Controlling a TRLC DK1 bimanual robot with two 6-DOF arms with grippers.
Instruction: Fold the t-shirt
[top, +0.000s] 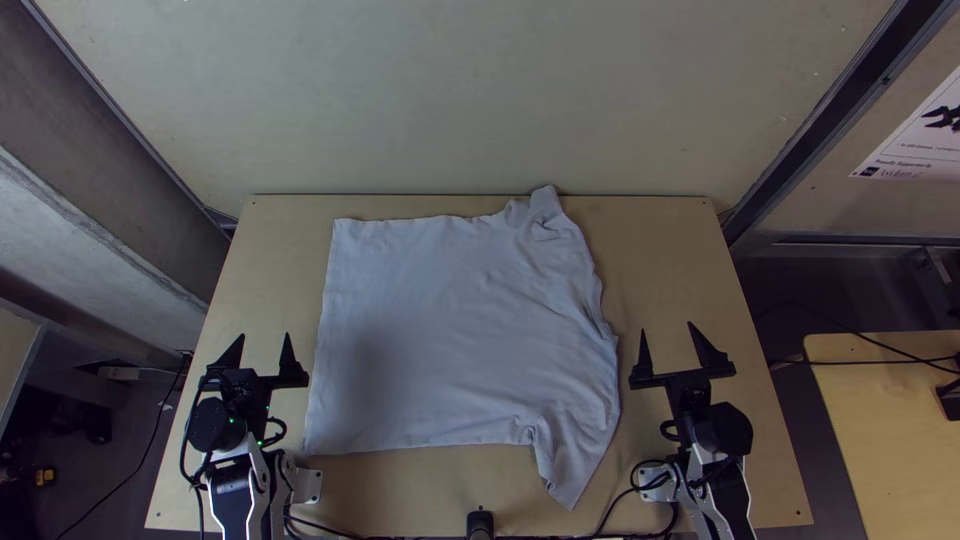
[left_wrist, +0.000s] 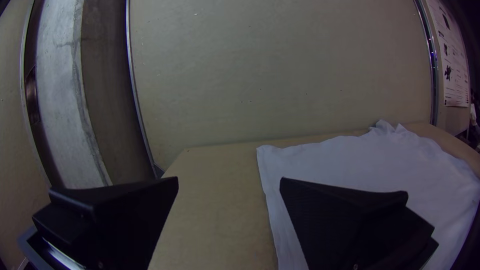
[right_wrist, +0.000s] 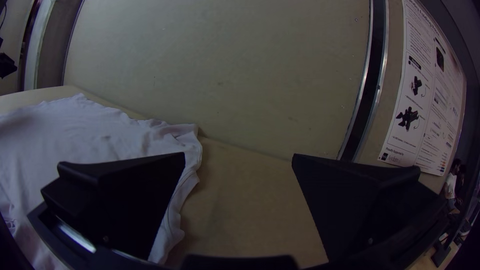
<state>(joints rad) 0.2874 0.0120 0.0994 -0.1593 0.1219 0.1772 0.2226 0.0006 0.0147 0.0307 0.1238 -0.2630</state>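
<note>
Clock is top view, 12 = far edge, shirt as hub. White cloth t-shirt (top: 440, 340) lies spread over the middle of the light wooden counter (top: 270, 240), on its side: straight plain edge at 9, sleeves at the other end. Light wrinkles, denser from 1 to 4.

Sleeve at 1 is bunched into a small peak at the counter's far edge. Sleeve at 5 is drawn out to a point toward the near edge, with a crease where it leaves the body. Edge around 3 is wavy.

Left black gripper (top: 265, 336): at 9, just beside the plain edge, pointing to 12. Fingers (left_wrist: 340, 220) well apart, bare wood between them in the wrist view, nothing held.

Right black gripper (top: 667, 328): at 3, near the wavy edge, pointing roughly to 12. Fingers (right_wrist: 120, 200) also spread wide, nothing held. Its wrist view has shirt fabric partly behind one finger.

Surroundings: small black post (top: 480, 523) at 6 on the near edge, black cables (top: 620, 537) along that side. Pale wall panel (top: 480, 90) at 12, white printed poster (top: 910, 150) at 2, second light wooden table (top: 890, 430) between 3 and 4, off the counter.
</note>
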